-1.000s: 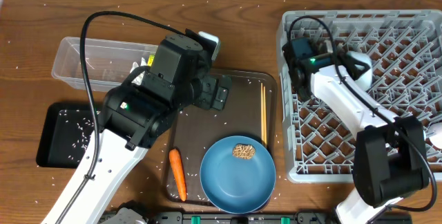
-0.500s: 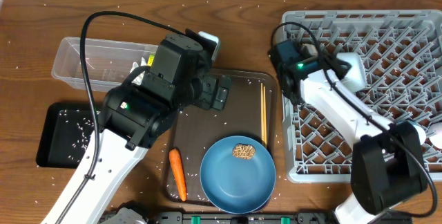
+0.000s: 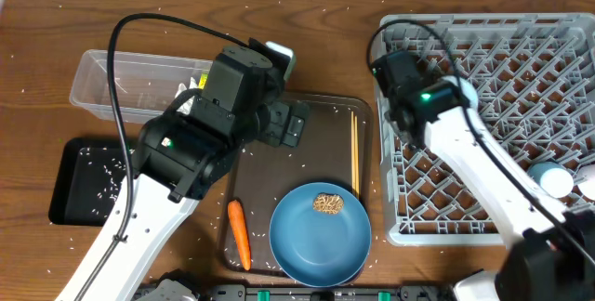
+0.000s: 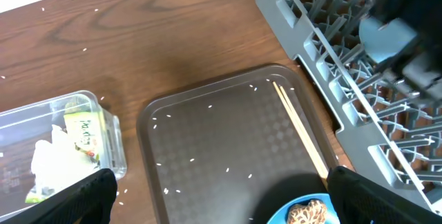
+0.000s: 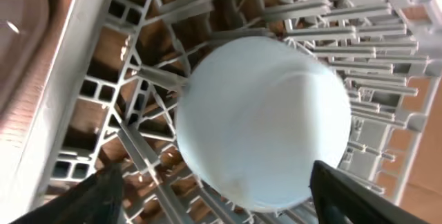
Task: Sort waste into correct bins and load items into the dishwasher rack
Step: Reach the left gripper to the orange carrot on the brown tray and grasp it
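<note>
The white bowl [image 5: 262, 120] lies upside down in the grey dishwasher rack [image 3: 483, 50]. My open right gripper [image 5: 238, 196] hovers just over it; in the overhead view the right arm [image 3: 429, 101] hides part of it. A light-blue cup [image 3: 542, 178] and a pinkish-white cup [image 3: 588, 180] sit in the rack's right part. My left gripper [image 3: 290, 124] is open and empty above the brown serving tray [image 4: 228, 141]. The blue plate [image 3: 321, 241] carries the brown food lump [image 3: 327, 202]. The chopsticks [image 3: 354, 157] lie on the tray's right side, the carrot [image 3: 240, 234] at its left edge.
The clear tub [image 3: 112, 83] at the back left holds crumpled paper with a yellow-green wrapper [image 4: 84, 131]. The black tray [image 3: 84, 180] at the left holds rice grains. More rice is scattered over the wooden table [image 3: 325, 32] and the serving tray.
My right arm has swung across the rack's left part and now covers part of the white bowl in the overhead view. The light-blue cup has come into view. The left arm has not moved.
</note>
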Robot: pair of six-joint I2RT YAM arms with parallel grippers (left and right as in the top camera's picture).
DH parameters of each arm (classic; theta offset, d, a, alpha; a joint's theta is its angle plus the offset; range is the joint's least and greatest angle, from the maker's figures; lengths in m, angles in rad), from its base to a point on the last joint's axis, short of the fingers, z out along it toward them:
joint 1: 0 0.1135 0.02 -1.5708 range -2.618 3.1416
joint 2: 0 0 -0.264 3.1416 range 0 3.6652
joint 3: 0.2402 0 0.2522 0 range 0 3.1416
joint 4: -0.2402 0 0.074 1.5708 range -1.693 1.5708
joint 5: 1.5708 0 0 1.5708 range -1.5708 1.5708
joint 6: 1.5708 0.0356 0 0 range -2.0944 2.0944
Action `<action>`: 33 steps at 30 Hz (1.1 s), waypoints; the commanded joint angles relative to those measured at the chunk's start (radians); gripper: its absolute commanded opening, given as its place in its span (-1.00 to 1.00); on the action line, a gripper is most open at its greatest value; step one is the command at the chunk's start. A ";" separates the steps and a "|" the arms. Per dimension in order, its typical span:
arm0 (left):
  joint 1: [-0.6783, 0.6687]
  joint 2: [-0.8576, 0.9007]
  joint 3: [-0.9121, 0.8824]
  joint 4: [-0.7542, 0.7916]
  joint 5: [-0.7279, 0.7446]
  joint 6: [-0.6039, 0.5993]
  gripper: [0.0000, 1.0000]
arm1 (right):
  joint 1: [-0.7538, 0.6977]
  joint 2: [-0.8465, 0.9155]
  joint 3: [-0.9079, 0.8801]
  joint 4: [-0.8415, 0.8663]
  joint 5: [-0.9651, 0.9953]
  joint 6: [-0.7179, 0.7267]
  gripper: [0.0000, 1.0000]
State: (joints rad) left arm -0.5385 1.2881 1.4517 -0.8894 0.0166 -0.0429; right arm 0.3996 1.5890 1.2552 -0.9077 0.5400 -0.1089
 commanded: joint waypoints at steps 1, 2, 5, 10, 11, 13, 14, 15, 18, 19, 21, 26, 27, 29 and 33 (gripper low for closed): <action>0.003 -0.028 0.007 -0.011 -0.061 0.029 0.96 | -0.050 -0.081 -0.005 0.000 -0.065 0.151 0.66; 0.003 -0.032 0.007 -0.014 -0.082 0.029 0.96 | -0.069 -0.102 -0.005 0.000 -0.100 0.177 0.66; 0.003 -0.049 0.007 -0.029 -0.092 0.036 0.96 | -0.132 -0.160 -0.005 -0.002 -0.208 0.257 0.66; 0.005 -0.061 0.007 -0.093 -0.093 0.035 0.96 | -0.251 -0.244 -0.005 -0.001 -0.432 0.349 0.66; 0.005 -0.058 0.007 -0.110 -0.093 0.035 0.96 | -0.269 -0.257 -0.005 -0.001 -0.472 0.348 0.66; 0.005 -0.052 0.007 -0.145 -0.093 0.035 0.96 | -0.293 -0.278 -0.005 -0.002 -0.519 0.348 0.66; 0.005 -0.048 0.007 -0.159 -0.093 0.035 0.96 | -0.299 -0.288 -0.005 -0.002 -0.537 0.348 0.66; 0.005 -0.046 0.007 -0.177 -0.094 0.035 0.96 | -0.303 -0.298 -0.005 0.000 -0.557 0.348 0.67; 0.005 -0.037 -0.003 -0.219 -0.109 0.006 0.96 | -0.301 -0.316 -0.005 -0.005 -0.608 0.348 0.97; 0.005 -0.034 -0.013 -0.230 -0.115 -0.024 0.95 | -0.301 -0.320 -0.005 -0.011 -0.625 0.348 0.98; 0.006 -0.027 -0.049 -0.240 -0.115 -0.092 0.96 | -0.301 -0.323 -0.005 -0.026 -0.657 0.348 0.99; 0.006 0.003 -0.203 -0.240 -0.068 -0.199 0.97 | -0.301 -0.324 -0.005 -0.046 -0.731 0.348 0.96; 0.006 0.011 -0.235 -0.240 -0.038 -0.199 0.96 | -0.301 -0.324 -0.005 -0.050 -0.733 0.350 0.96; 0.006 0.026 -0.285 -0.237 -0.005 -0.200 0.94 | -0.301 -0.324 -0.005 -0.055 -0.732 0.364 0.95; 0.006 0.054 -0.357 -0.224 -0.003 -0.229 0.83 | -0.301 -0.324 -0.005 -0.054 -0.732 0.373 0.92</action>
State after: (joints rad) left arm -0.5385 1.3361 1.1217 -1.1175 -0.0132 -0.2241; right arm 0.1032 1.2781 1.2549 -0.9607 -0.1684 0.2386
